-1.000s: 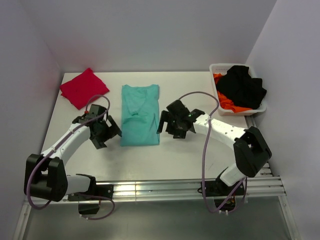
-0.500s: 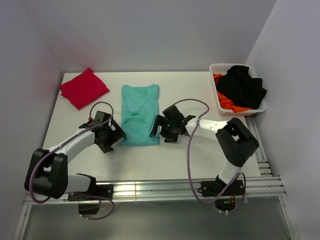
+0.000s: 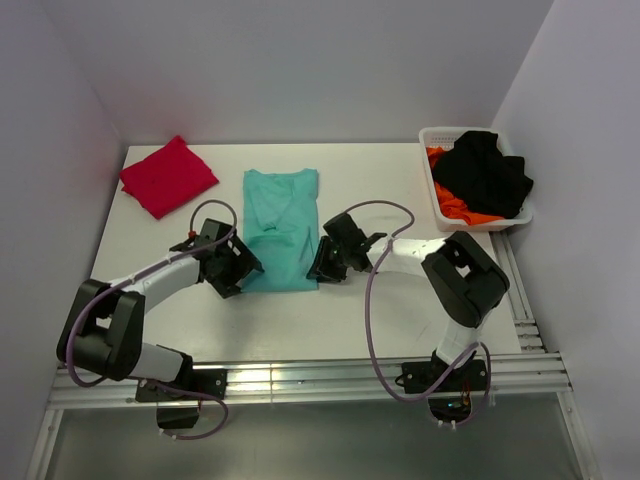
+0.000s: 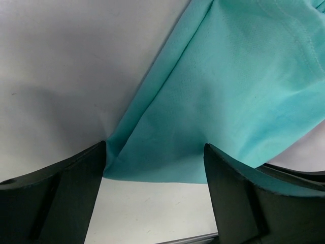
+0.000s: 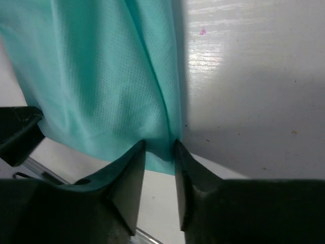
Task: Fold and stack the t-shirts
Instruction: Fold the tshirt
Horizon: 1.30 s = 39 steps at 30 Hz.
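Note:
A teal-green t-shirt lies folded into a long strip at the middle of the table, collar end away from the arms. My left gripper sits at its near left corner, jaws wide open. That corner of the teal cloth lies between the fingers of the left gripper. My right gripper is at the near right corner. Its jaws stand narrow around the edge of the teal cloth, and a gap still shows between the fingers of the right gripper. A folded crimson-red t-shirt lies at the far left.
A white basket at the far right holds black clothing over something orange. The white table is closed in by walls at the back and both sides. A metal rail runs along the near edge.
Both grippers have moved inward onto the teal shirt's near corners. The right jaws have narrowed a lot around the cloth edge. The left jaws have narrowed slightly.

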Available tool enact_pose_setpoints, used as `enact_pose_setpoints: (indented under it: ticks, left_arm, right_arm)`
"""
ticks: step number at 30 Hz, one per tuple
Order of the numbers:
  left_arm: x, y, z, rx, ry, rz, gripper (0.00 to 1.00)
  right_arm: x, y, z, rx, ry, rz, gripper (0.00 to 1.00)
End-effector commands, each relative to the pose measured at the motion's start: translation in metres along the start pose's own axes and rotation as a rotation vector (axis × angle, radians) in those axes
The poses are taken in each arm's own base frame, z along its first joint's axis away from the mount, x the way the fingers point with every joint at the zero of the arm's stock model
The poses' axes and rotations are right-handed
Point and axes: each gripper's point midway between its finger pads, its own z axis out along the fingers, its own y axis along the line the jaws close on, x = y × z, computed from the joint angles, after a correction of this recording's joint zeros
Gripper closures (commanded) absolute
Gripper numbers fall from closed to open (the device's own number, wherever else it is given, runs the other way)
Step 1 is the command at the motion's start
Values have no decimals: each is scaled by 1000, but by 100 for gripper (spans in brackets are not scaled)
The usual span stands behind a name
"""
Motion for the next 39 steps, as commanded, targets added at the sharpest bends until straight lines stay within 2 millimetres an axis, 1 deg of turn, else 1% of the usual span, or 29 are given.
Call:
enact_pose_setpoints:
  ticks: [1, 3, 4, 5, 6, 7, 8, 9, 10, 13, 15, 17, 18, 19, 20, 21, 23, 24, 25, 26, 27, 28, 29, 30, 31, 33, 34, 35, 39]
  left_arm:
    - [3, 9, 10, -46, 5, 5, 16]
    - [3, 8, 11, -48, 5, 9, 20]
    - [3, 8, 10, -50, 5, 12, 23]
    - [2, 8, 10, -53, 1, 12, 32]
    - [3, 8, 10, -53, 2, 15, 42]
    - [3, 9, 11, -59, 2, 15, 75]
    - [2, 8, 11, -62, -2, 13, 84]
    - [2, 7, 11, -59, 2, 16, 87]
    - [2, 8, 12, -64, 5, 19, 91]
    - [0, 5, 10, -64, -1, 31, 100]
    - [0, 4, 7, -68, -4, 43, 100]
    - [2, 1, 1, -62, -2, 56, 100]
    - [3, 0, -2, -60, 3, 65, 100]
    - [3, -3, -7, -47, -3, 73, 100]
    - [6, -3, -10, -50, 9, 81, 100]
    - [9, -3, -13, -43, 17, 95, 100]
    - [13, -7, -23, -24, 22, 112, 98]
    - [17, -3, -28, -32, 33, 117, 98]
    - [21, -5, -36, -14, 34, 130, 99]
    - [24, -5, -41, -9, 38, 135, 99]
    - [30, 1, -47, -26, 54, 136, 99]
    - [33, -3, -59, 8, 51, 142, 100]
    - [35, -3, -65, 15, 53, 135, 100]
    - [38, -2, -72, 16, 58, 133, 100]
    - [41, 2, -85, 24, 57, 127, 99]
    - [39, -2, -102, 42, 43, 116, 99]
    - [41, 1, -111, 38, 44, 109, 98]
    - [39, -5, -120, 55, 33, 110, 98]
    - [37, -8, -137, 54, 30, 110, 99]
  right_arm:
    - [3, -2, 4, 3, 3, -8, 66]
    - [3, -4, 5, 11, 2, -12, 77]
    - [4, -6, 5, 21, 4, -15, 78]
    - [4, -7, 4, 23, 5, -16, 79]
    - [5, -8, 4, 26, 7, -17, 84]
    - [6, -10, 4, 33, 8, -17, 91]
    - [6, -11, 3, 35, 10, -18, 92]
    - [7, -13, 4, 40, 13, -20, 92]
    - [8, -13, 3, 41, 13, -23, 98]
    - [8, -14, -2, 47, 9, -29, 100]
    - [8, -17, -5, 56, 4, -41, 100]
    - [4, -15, -17, 44, -34, -51, 100]
    - [8, -21, -21, 55, -37, -50, 100]
    - [5, -16, -31, 37, -56, -55, 100]
    - [5, -18, -35, 40, -63, -61, 100]
    - [9, -23, -39, 55, -55, -61, 100]
    - [10, -20, -52, 36, -72, -62, 100]
    - [15, -27, -57, 46, -66, -58, 100]
    - [14, -22, -69, 19, -86, -56, 100]
    - [19, -27, -73, 23, -81, -48, 100]
    - [21, -24, -86, 2, -93, -48, 100]
    - [23, -24, -93, -5, -97, -42, 100]
    - [27, -28, -98, -4, -94, -37, 100]
    - [30, -29, -111, -9, -103, -35, 100]
    - [32, -30, -117, -9, -105, -32, 100]
    - [37, -34, -135, -4, -110, -27, 100]
    - [38, -35, -141, -3, -115, -28, 100]
    - [36, -32, -148, -10, -126, -33, 100]
    - [39, -34, -173, 15, -132, -42, 100]
